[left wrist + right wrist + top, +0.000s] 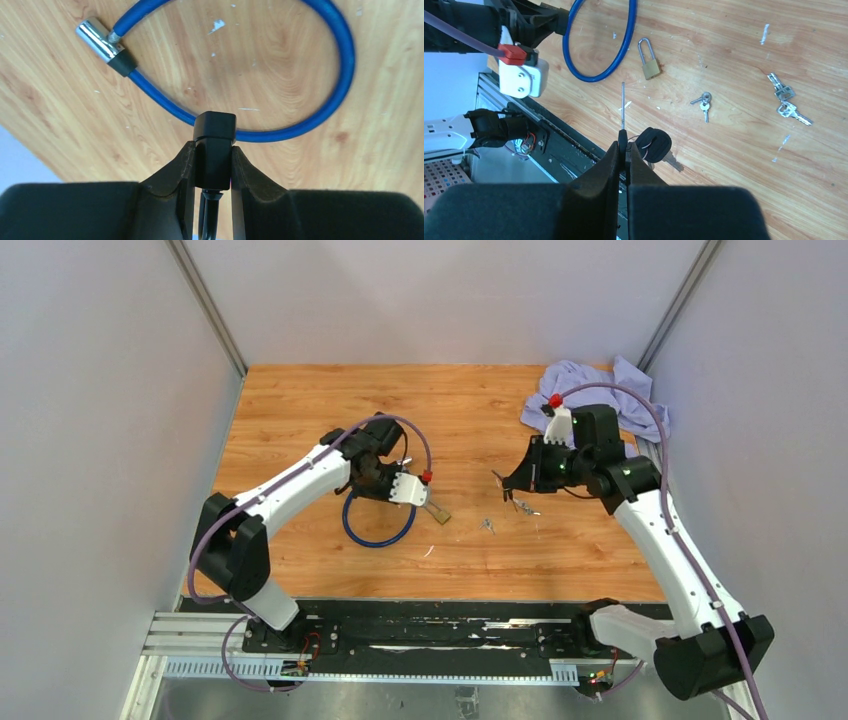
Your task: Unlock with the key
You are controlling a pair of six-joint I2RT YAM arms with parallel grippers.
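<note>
On a wooden surface (300, 420) walled by grey panels, two robot arms reach inward from the near edge. The left claw (214, 150) is clamped on a black block above a blue cable lock, its two fingers pressed against the block's sides. The blue cable (342, 65) runs in a wide loop lying flat on the wood, and a shiny silver cylinder joins its ends.

The right claw (624, 146) hangs above the wood to the right of the loop, well apart from the left claw. It is closed tight on a thin, long-shafted key (623, 102) that points straight out from its fingertips. A black fob (655, 144) dangles just beside the fingers.

Between the two arms, a small brass padlock (650, 64) lies just beside the cable loop. To its right lies a small pair of keys (704, 102), and farther right a larger bunch of keys (786, 99). A crumpled pale purple cloth (600, 390) sits at the far right corner.
</note>
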